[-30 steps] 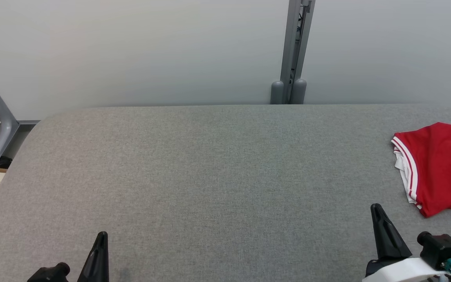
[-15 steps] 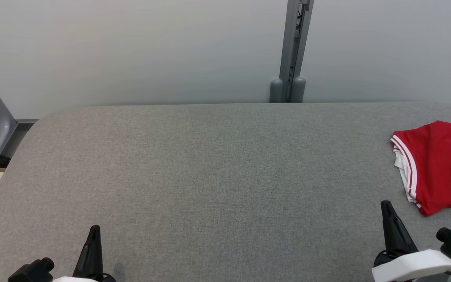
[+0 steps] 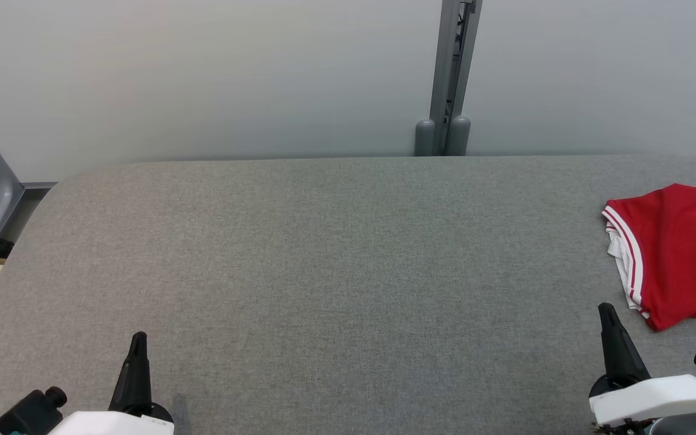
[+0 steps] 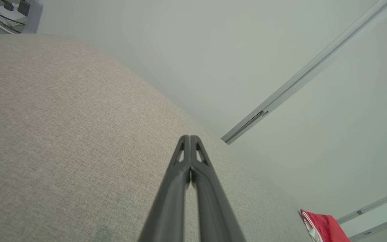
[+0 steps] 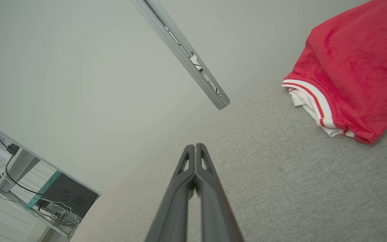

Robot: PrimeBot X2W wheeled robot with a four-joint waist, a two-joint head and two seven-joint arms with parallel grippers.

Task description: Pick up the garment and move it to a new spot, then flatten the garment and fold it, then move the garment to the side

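Lying folded at the right end of the table [image 3: 324,254], the red garment [image 3: 680,254] looks finished to me, with the left gripper [image 3: 136,350] and right gripper [image 3: 608,317] both pinched shut, empty.

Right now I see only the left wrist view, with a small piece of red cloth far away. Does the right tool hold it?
Observer: No. The right tool is shut on nothing, short of the red garment.
Operator: How does the garment lie?
Observer: Folded over itself on the grey table, with its white striped hem toward the table's middle.
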